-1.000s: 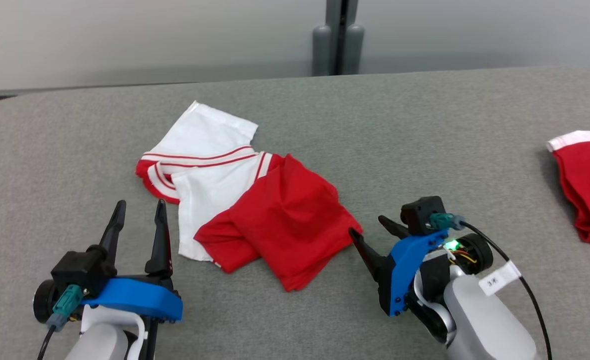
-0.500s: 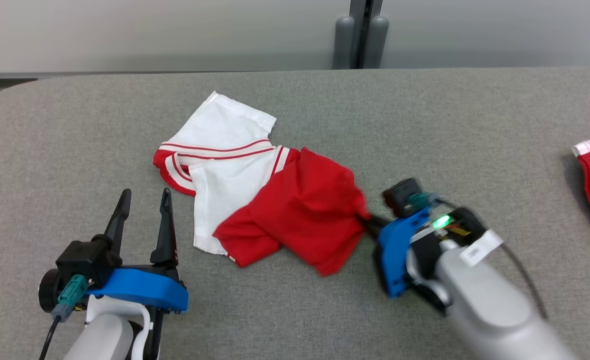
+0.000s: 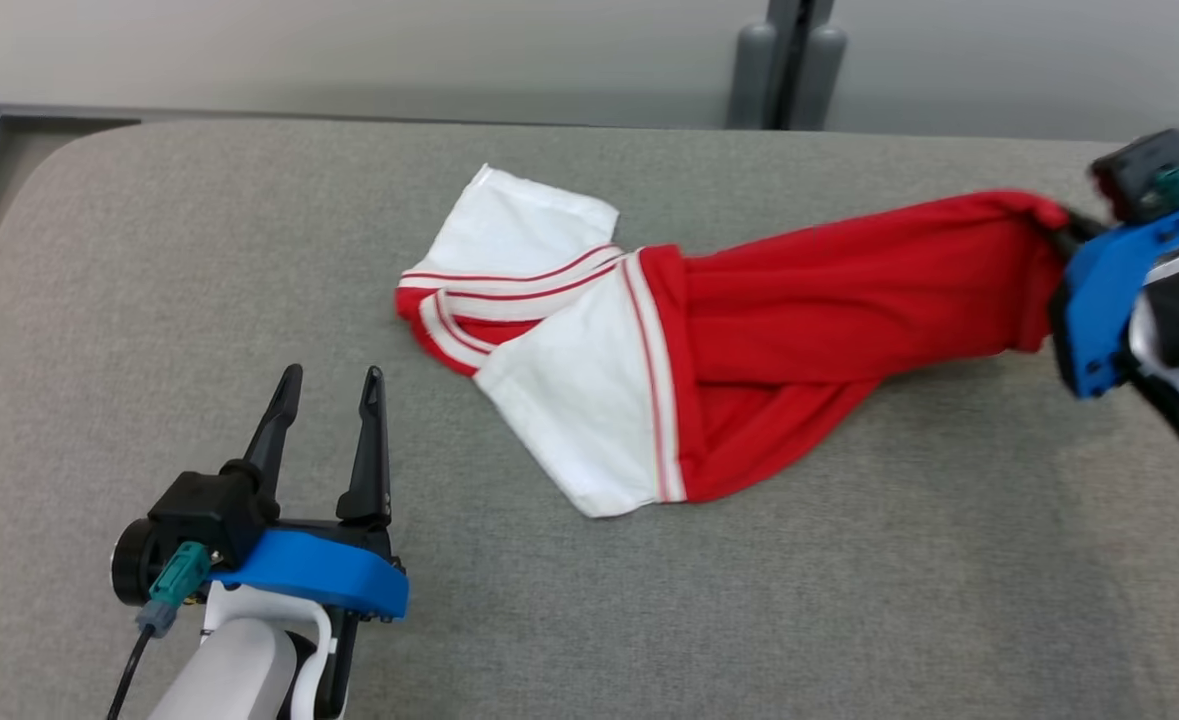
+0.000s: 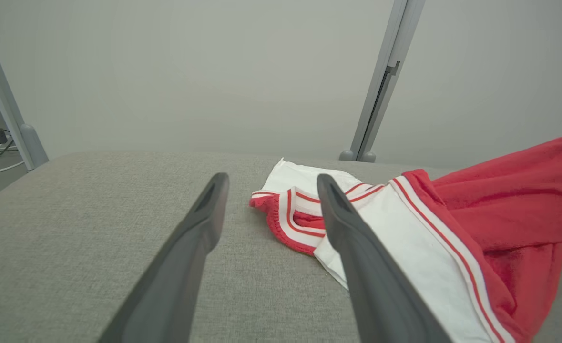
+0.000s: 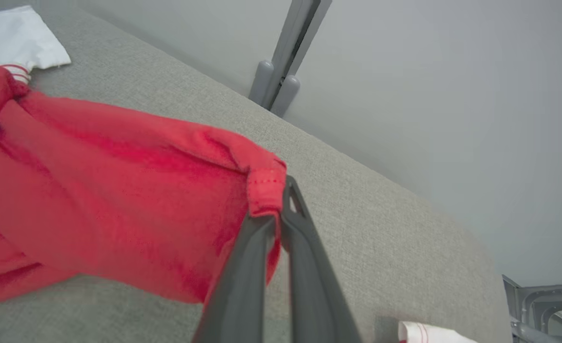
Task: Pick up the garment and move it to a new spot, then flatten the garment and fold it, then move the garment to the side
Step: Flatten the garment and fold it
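Head view: nearest, the left gripper rests with its jaws apart, empty. Beyond it, the garment trails across the grey surface. It looks light and limp, and its red hem, a sound hold, is clamped in the right gripper.

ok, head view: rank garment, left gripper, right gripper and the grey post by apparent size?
1. garment, largest by far.
2. left gripper, though it sits nearer the camera, which inflates it.
3. right gripper, cut by the frame edge, so its rank against the left is unsure.
4. post, smallest.
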